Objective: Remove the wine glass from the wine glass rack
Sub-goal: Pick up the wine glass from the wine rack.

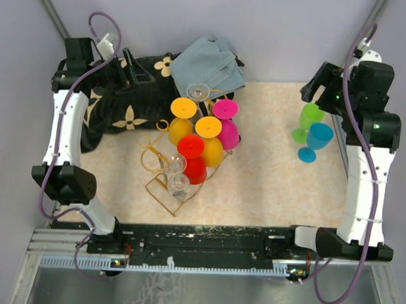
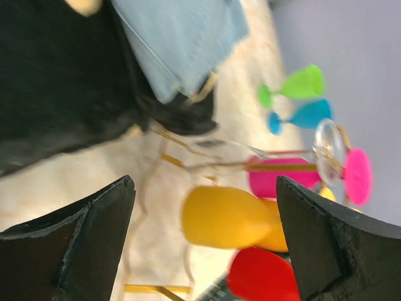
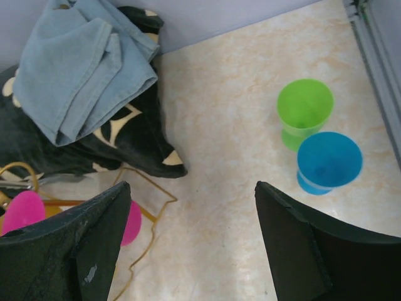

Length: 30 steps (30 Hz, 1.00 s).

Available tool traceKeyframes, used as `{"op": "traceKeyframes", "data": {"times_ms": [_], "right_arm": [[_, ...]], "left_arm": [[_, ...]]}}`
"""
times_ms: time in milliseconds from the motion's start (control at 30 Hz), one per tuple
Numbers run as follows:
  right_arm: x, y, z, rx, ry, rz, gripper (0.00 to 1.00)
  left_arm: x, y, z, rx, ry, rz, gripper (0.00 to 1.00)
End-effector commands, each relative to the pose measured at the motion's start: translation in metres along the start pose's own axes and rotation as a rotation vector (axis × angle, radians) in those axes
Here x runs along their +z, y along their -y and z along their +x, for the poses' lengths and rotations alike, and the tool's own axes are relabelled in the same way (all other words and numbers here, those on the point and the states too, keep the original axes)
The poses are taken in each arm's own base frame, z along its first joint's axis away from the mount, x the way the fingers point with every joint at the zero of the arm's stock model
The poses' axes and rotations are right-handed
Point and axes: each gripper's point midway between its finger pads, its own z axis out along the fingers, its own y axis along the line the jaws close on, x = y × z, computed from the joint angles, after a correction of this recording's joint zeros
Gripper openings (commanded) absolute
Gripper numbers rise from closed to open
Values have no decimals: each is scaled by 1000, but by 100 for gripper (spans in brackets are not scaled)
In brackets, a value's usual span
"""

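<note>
From above, the gold, scroll-ended wine glass rack (image 1: 160,198) stood at the middle of the table (image 1: 268,187), carrying a red wine glass (image 1: 190,147) among yellow, pink and clear ones.

In the left wrist view, the left gripper (image 2: 203,188) was spread wide, with what seemed to be blurred rack wire beyond it.

In the right wrist view, the right gripper (image 3: 192,188) had its fingers apart.

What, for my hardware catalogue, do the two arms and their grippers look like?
Both the left arm and right arm have white links, black joints and a purple cable running along them. The left gripper and right gripper have broad, black, wedge-shaped fingers.
</note>
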Motion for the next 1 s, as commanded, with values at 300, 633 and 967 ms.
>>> {"op": "traceKeyframes", "data": {"times_ms": [300,633,967], "right_arm": [[15,-93,19,-11,-22,-228,90],[25,-111,33,-41,-55,-243,92],[26,-116,34,-56,-56,-244,93]], "left_arm": [[-27,74,51,-304,-247,404,99],[-36,90,77,-364,-338,475,88],[-27,105,89,-368,-385,495,83]]}}
